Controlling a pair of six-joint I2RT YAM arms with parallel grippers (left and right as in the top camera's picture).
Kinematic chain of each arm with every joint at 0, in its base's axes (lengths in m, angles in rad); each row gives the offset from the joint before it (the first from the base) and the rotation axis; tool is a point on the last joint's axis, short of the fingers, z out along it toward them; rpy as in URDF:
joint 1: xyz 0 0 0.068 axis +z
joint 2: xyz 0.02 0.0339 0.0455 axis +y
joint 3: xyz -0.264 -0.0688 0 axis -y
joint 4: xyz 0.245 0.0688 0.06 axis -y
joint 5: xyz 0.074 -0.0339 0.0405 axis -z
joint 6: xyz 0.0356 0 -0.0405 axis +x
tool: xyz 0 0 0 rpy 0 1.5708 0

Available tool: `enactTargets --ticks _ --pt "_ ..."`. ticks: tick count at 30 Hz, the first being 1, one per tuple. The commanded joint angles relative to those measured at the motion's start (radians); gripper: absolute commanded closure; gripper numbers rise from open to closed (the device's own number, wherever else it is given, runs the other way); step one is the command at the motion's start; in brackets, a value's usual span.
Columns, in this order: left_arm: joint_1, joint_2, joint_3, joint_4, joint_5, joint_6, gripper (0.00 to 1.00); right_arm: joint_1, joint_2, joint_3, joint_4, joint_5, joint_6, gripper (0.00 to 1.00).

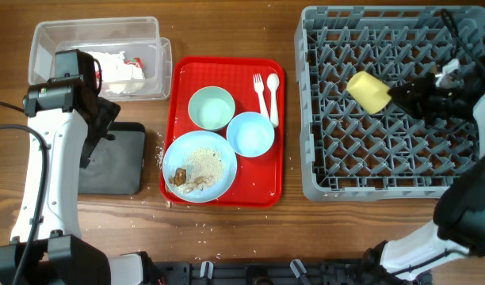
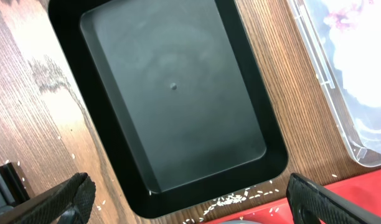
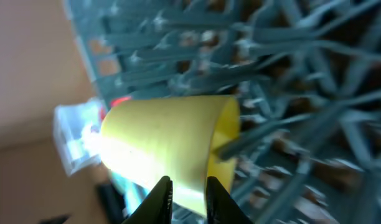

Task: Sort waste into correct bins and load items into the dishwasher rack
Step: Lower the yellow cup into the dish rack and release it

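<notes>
My right gripper [image 1: 397, 96] is opening at a yellow cup [image 1: 368, 91] that is on its side over the grey dishwasher rack [image 1: 385, 170]. In the right wrist view the fingers [image 3: 187, 186] stand apart at the cup's [image 3: 172, 143] wall near the rim. My left gripper [image 2: 190, 205] is open and empty above the black bin [image 2: 172, 93], near its edge beside the red tray [image 1: 278, 158]. The tray holds a green bowl [image 1: 211, 107], a blue bowl [image 1: 250, 133], a blue plate with food scraps [image 1: 199, 166], and a white fork [image 1: 258, 91] and spoon [image 1: 273, 95].
A clear plastic bin [image 1: 100, 47] with white waste stands at the back left and also shows in the left wrist view [image 2: 358, 93]. Rice grains [image 2: 231, 199] lie on the wood between the black bin [image 1: 116, 158] and the tray.
</notes>
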Motion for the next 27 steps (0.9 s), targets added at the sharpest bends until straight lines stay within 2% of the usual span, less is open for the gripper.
enactTargets --ticks 1,4,8,9,11,14,20,27 --pt "0.005 -0.016 -0.002 0.000 -0.009 0.002 0.00 0.005 -0.145 -0.009 0.001 0.296 0.114 0.69" --pt "0.005 -0.017 -0.002 0.000 -0.009 0.002 0.00 0.007 -0.257 -0.009 0.000 0.331 0.114 0.63" --pt "0.005 -0.016 -0.002 0.000 -0.009 0.002 0.00 0.068 -0.337 -0.009 0.013 0.332 0.088 0.64" --pt "0.005 -0.017 -0.002 0.000 -0.009 0.002 0.00 0.091 -0.338 -0.009 0.024 0.332 0.079 0.68" --pt "0.005 -0.017 -0.002 0.000 -0.009 0.002 0.00 0.159 -0.323 -0.009 0.063 0.340 0.079 0.81" --pt "0.005 -0.016 -0.002 0.000 -0.009 0.002 0.00 0.269 -0.264 -0.009 0.171 0.362 0.080 0.93" --pt "0.005 -0.017 -0.002 0.000 -0.009 0.002 0.00 0.363 -0.109 -0.009 0.246 0.455 0.062 0.96" --pt "0.005 -0.017 -0.002 0.000 -0.009 0.002 0.00 0.367 -0.058 -0.009 0.137 0.692 0.121 0.96"
